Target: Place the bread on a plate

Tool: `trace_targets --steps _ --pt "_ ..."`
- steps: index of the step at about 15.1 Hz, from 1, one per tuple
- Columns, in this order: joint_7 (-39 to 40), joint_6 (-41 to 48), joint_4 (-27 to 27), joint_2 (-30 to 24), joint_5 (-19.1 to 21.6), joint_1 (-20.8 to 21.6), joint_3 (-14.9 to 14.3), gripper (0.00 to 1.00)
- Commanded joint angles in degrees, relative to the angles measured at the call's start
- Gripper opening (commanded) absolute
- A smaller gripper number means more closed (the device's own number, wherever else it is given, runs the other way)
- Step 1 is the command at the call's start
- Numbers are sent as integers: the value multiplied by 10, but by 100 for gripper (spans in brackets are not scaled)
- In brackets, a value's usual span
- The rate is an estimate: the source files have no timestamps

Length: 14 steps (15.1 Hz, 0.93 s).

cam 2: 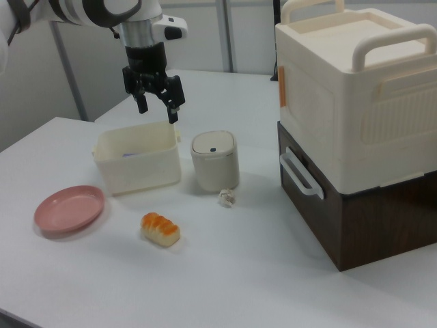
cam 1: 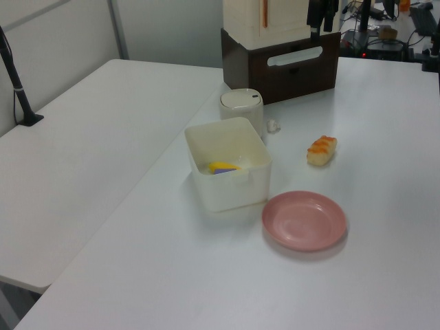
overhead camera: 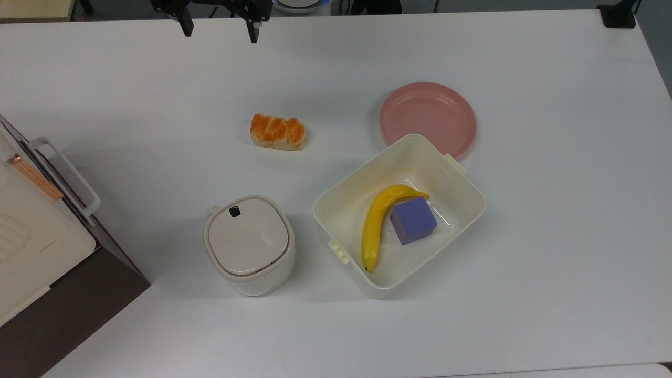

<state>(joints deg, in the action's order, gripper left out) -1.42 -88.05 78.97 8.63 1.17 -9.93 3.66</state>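
Here, the gripper (overhead camera: pixel 219 29) sits at the upper edge of the top view, left of centre, its two dark fingers (overhead camera: pixel 185 25) spread wide apart with nothing between them. In the right view the gripper (cam 2: pixel 156 108) hangs in the upper left of the frame, above the table (overhead camera: pixel 551 252). The bread (overhead camera: pixel 278 132) lies alone on the bare white surface near the middle of the top view, glazed side up, well apart from the gripper. The pink plate (overhead camera: pixel 428 118) rests in the upper right of the centre, its lower edge just beside the cream tub (overhead camera: pixel 344 195). Inside the tub, a banana (overhead camera: pixel 375 226) curves against a purple block (overhead camera: pixel 413 220). A lidded cream container (overhead camera: pixel 248 244) stands at lower centre-left. At the left edge of the top view sits a cream box with handles (overhead camera: pixel 31 220) on a dark brown base (cam 2: pixel 382 219).
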Motion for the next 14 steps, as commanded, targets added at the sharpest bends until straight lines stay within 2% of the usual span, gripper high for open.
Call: trace_targets --steps 1,14 --pt "3 -19 15 -5 -9 13 -6 100" --pt "8 -17 15 -5 -7 12 -7 100"
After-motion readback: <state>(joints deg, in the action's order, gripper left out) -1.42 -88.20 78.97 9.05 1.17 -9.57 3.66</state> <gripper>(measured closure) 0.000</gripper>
